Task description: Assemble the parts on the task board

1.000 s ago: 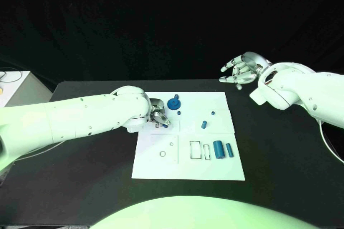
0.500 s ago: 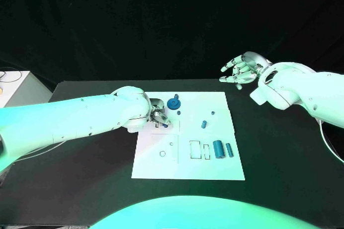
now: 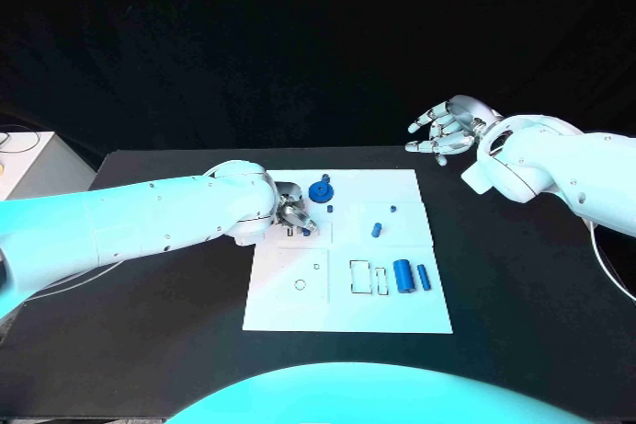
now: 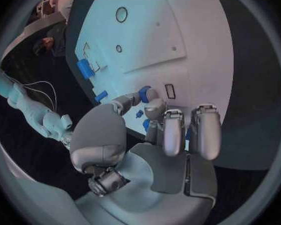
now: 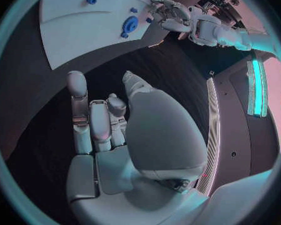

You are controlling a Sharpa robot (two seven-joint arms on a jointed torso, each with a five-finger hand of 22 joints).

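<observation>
Presently listed: one white task board (image 3: 398, 314) lying flat in the middle of the black table (image 3: 530, 304), its long side running away from the robot. Left hand (image 3: 294, 214), head view: set low over the board's far left part, fingers drawn together, a small blue part (image 3: 305, 229) showing at their tips; left wrist view: the fingers (image 4: 172, 130) curl toward the board (image 4: 184, 45) with small blue pieces among the tips, one blue part (image 4: 143, 93) pinched between thumb and a finger. Whether that part touches the board cannot be told. Right hand (image 3: 448, 128), head view: raised beyond the far right corner of the board, well apart from it, fingers spread and lightly curved, holding nothing; right wrist view: the same hand (image 5: 103, 125) with fingers apart over the dark table and no part in it. Parts on the board, head view: one blue gear-shaped piece (image 3: 323, 192) standing near the far edge, just beside the left hand; one tiny blue piece (image 3: 392, 208) to its right; one short blue peg (image 3: 377, 229) nearer the middle, lying tilted; two blue cylinders near the right edge, the thicker cylinder (image 3: 403, 276) and the slimmer cylinder (image 3: 423, 277) side by side, close but apart. Rectangular outlines (image 3: 360, 276) lie just left of the cylinders; a small ring outline (image 3: 300, 284) sits on the board's left half.
</observation>
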